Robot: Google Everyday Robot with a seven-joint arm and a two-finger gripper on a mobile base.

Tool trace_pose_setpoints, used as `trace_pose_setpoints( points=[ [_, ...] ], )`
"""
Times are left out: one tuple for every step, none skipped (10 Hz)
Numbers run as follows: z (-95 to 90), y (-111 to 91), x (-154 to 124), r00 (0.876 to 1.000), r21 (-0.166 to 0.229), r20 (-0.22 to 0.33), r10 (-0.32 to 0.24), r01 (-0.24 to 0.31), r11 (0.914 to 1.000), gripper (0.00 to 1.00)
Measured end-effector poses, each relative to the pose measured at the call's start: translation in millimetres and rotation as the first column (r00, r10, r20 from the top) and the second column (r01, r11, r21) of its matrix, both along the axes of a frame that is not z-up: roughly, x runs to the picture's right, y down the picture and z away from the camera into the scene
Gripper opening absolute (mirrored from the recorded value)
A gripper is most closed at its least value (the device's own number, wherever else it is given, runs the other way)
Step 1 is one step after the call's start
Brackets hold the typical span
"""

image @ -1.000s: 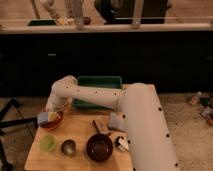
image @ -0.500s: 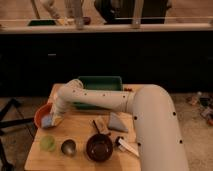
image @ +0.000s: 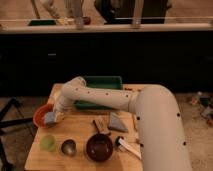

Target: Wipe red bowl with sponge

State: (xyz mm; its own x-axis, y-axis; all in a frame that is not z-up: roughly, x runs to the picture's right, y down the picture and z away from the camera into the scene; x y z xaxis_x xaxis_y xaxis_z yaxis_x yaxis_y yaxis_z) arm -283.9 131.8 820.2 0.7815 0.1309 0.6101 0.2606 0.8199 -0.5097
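The red bowl (image: 41, 114) sits at the left edge of the wooden table (image: 80, 131), partly over the edge. My gripper (image: 56, 116) reaches down at the bowl's right rim and is shut on the blue-grey sponge (image: 50, 119), which presses against the bowl's inside near that rim. The white arm (image: 100, 97) stretches from the right across the table and hides part of the bowl's right side.
A green tray (image: 102, 82) lies behind the arm. A small green cup (image: 48, 143), a metal cup (image: 68, 147) and a dark maroon bowl (image: 99, 147) stand along the front. A grey triangular piece (image: 117, 123) and small items lie at the right.
The bowl has slid left towards the table's edge. The gripper with the sponge was over the bowl's middle and is now at its right rim.
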Motion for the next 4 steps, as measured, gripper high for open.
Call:
trace_pose_setpoints(
  points=[
    [2.7,-7,0,1.0,0.005,-0.004,0.008,-0.008,1.0,0.0],
    [6.5,-14,0,1.0,0.009,-0.008,0.013,-0.013,0.9999,0.0],
    [9.3,-17,0,1.0,0.009,-0.01,0.015,-0.015,0.9998,0.0],
    [13.8,-21,-1,1.0,0.007,-0.011,0.017,-0.017,0.9998,0.0]
  ],
)
